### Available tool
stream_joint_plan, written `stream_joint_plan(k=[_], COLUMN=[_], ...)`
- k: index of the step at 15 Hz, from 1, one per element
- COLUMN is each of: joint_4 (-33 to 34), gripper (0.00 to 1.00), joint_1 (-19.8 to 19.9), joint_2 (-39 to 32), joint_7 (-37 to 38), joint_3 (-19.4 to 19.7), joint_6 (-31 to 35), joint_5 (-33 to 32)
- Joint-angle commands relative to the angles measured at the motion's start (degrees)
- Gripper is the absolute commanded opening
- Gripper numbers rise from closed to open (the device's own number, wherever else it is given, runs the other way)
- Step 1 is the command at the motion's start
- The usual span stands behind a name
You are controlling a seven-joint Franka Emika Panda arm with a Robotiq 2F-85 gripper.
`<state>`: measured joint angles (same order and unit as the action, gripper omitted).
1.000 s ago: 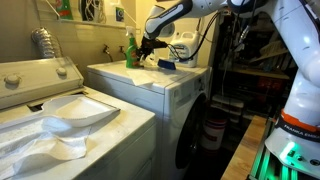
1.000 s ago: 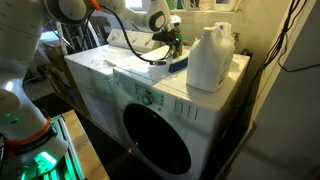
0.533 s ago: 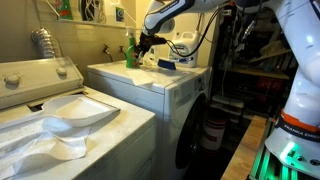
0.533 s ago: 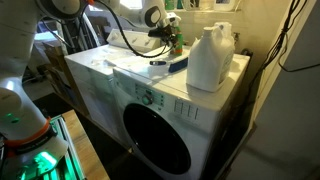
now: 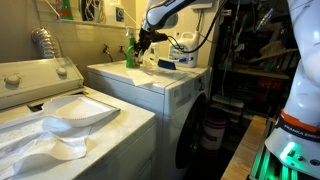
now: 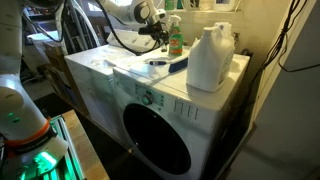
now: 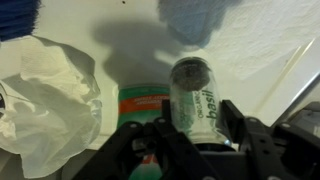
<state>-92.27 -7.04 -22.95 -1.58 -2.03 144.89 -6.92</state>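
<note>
My gripper (image 7: 199, 123) is shut on a small clear spice jar (image 7: 195, 92) with a label that reads organic basil, one finger on each side of it. A green bottle with an orange-and-white label (image 7: 143, 108) stands right beside the jar. In both exterior views the gripper (image 5: 144, 42) (image 6: 158, 31) hangs above the back of the white washing machine top (image 5: 150, 80) (image 6: 110, 65), next to the green bottle (image 5: 130, 50) (image 6: 175, 40). The jar is too small to make out in the exterior views.
A crumpled white cloth (image 7: 50, 95) lies beside the green bottle. A big white jug (image 6: 210, 58) stands on the machine's corner, with a blue flat object (image 6: 172, 63) in front of it. A white top-loading washer (image 5: 70, 115) lies beside the machine. The round door (image 6: 155, 135) faces front.
The gripper has risen and drawn a little away from the green bottle with the jar in it. The bottle, jug and cloth have not moved.
</note>
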Motion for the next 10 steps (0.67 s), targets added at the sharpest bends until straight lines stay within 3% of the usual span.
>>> stream_joint_plan(k=[1, 5, 10], joint_4=[-9.65, -11.69, -7.47], gripper=[0.27, 0.27, 0.27], joint_1=[0.20, 0.88, 1.43], joint_2=[7.47, 10.70, 8.66], joint_7=[-2.89, -11.68, -28.54], joint_3=[-2.24, -6.98, -13.97], joint_6=[2.80, 1.73, -2.83], joint_5=[0.38, 4.10, 15.58])
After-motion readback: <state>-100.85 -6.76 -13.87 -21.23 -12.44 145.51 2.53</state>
